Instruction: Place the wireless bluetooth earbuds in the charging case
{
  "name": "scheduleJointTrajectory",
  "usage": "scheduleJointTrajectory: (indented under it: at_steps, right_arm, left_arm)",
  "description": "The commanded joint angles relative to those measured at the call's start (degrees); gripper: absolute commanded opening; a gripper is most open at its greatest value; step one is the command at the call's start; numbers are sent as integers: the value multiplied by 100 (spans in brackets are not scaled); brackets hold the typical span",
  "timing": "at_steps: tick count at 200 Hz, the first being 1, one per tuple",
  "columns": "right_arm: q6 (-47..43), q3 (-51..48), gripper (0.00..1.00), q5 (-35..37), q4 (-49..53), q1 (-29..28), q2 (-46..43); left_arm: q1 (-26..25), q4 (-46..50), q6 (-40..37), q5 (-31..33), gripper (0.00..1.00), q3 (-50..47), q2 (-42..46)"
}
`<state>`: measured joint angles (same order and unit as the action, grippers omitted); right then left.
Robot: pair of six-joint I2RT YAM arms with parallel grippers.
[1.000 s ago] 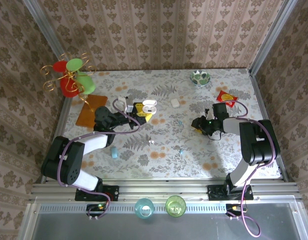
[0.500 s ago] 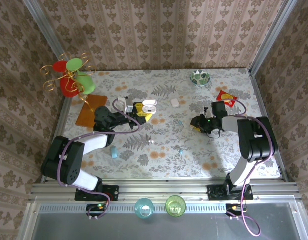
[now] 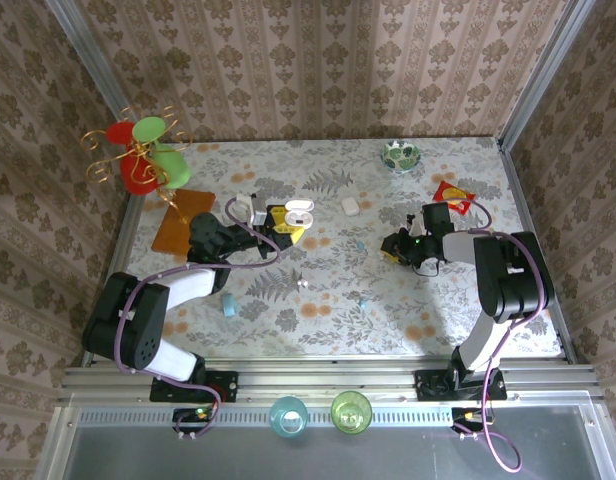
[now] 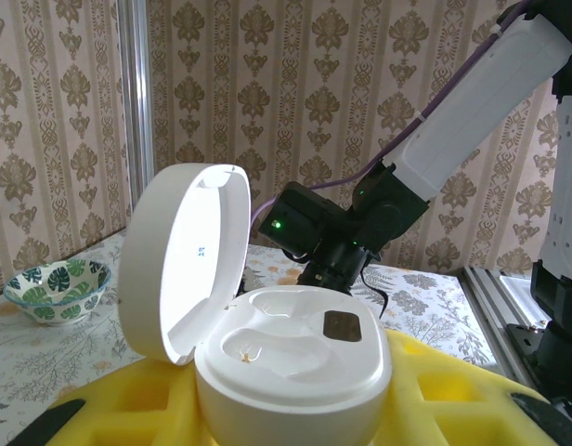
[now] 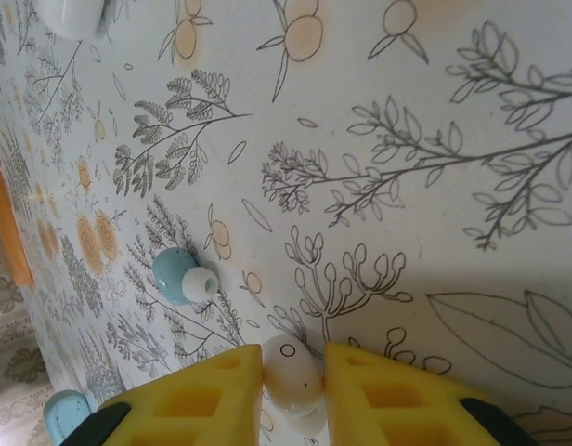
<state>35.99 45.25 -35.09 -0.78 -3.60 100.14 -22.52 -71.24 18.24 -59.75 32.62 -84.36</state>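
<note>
Right wrist shows the right gripper (image 5: 293, 379) with jaws narrow on a white earbud (image 5: 291, 372), which needs a centred pinch before it goes to the open charging case (image 4: 295, 358) held in the left gripper (image 4: 284, 413) jaws.

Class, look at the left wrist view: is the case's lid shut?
No, the lid of the case stands raised, baring the inside.

The charging case (image 4: 295, 367) is white, rounded and open, its lid swung upright and two bare wells facing up. It sits level between the yellow fingers of the left gripper (image 4: 291, 401), over the far-left part of the table (image 3: 328, 335). A white earbud (image 5: 291, 376) is pinched in the right gripper (image 5: 292, 360), right of the table's middle. A light-blue earbud (image 5: 186, 276) with a white tip lies on its side toward the near edge. A small rounded light-blue case (image 3: 229, 308) lies toward the near-left corner.
</note>
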Motion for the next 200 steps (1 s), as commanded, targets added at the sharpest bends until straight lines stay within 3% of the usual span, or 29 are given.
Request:
scheduleJointTrajectory:
  at_steps: [1, 56, 136, 200]
  right_arm:
    - [-126, -79, 26, -195, 243, -89, -320]
    - [-339, -31, 31, -91, 432, -97, -391]
    - [-1334, 838, 39, 587, 1264, -97, -127]
    - [-1485, 980, 41, 279, 1352, -97, 397]
  left_arm:
    - [-32, -225, -101, -52, 33, -19, 93]
    - [-38, -232, -108, -62, 33, -1, 100]
    - [-41, -228, -99, -63, 33, 34, 130]
    - [-33, -226, -102, -71, 33, 17, 122]
